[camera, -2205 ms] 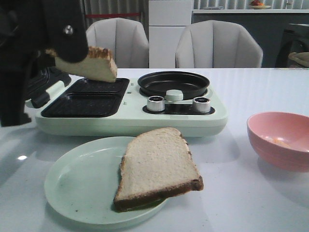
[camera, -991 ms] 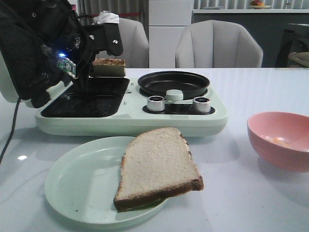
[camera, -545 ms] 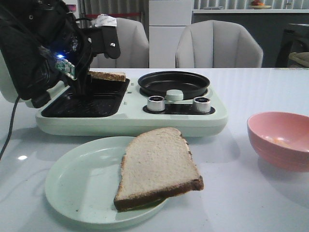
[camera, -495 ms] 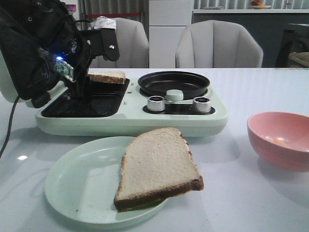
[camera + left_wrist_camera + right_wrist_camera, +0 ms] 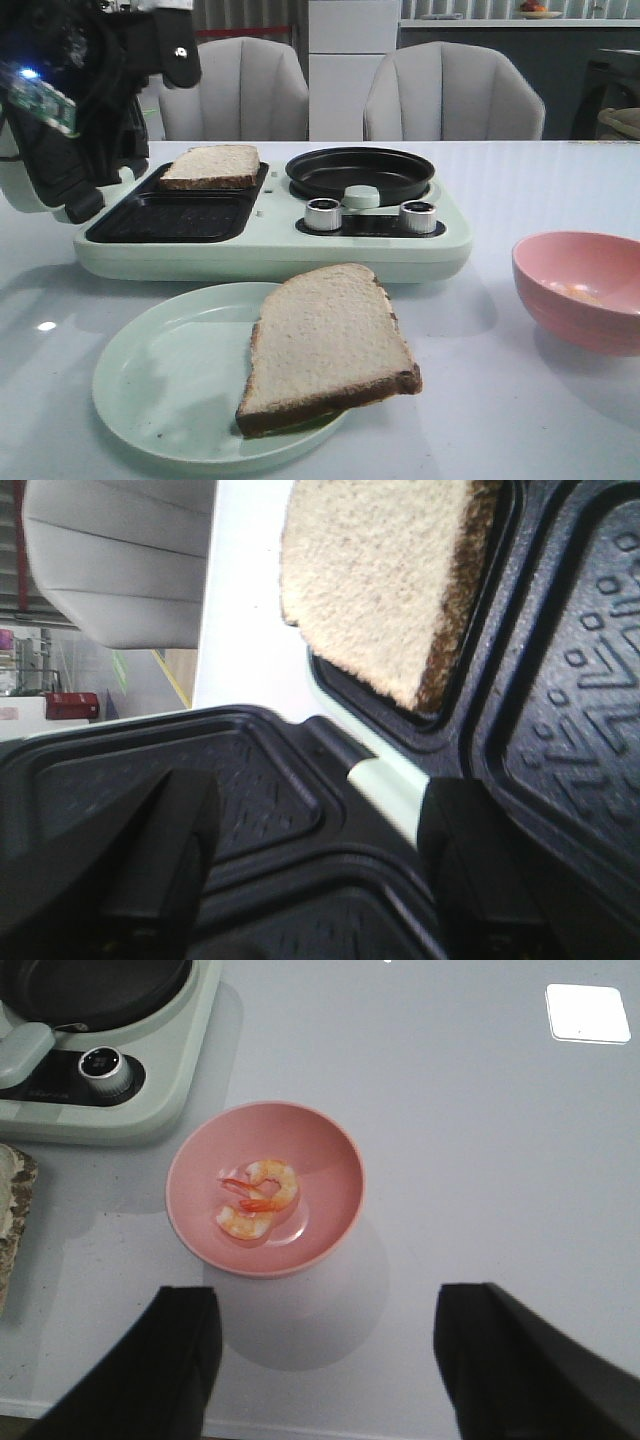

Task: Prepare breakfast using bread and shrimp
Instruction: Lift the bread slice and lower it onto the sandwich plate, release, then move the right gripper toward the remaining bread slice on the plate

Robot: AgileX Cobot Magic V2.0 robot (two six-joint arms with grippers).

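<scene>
- Now one bread slice (image 5: 211, 166) lies flat in the grill's (image 5: 180, 205) rear tray; another rests on the plate (image 5: 160, 385).
- Left gripper (image 5: 310, 880) hangs wide, empty.
- Right gripper (image 5: 325, 1360) gapes short of the shrimp (image 5: 256, 1198) in the bowl (image 5: 330, 1175).

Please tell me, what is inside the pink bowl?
The pink bowl holds shrimp, seemingly two curled pieces touching each other. From the front view its wall hides most of the inside, so only a faint orange trace shows there.
</scene>
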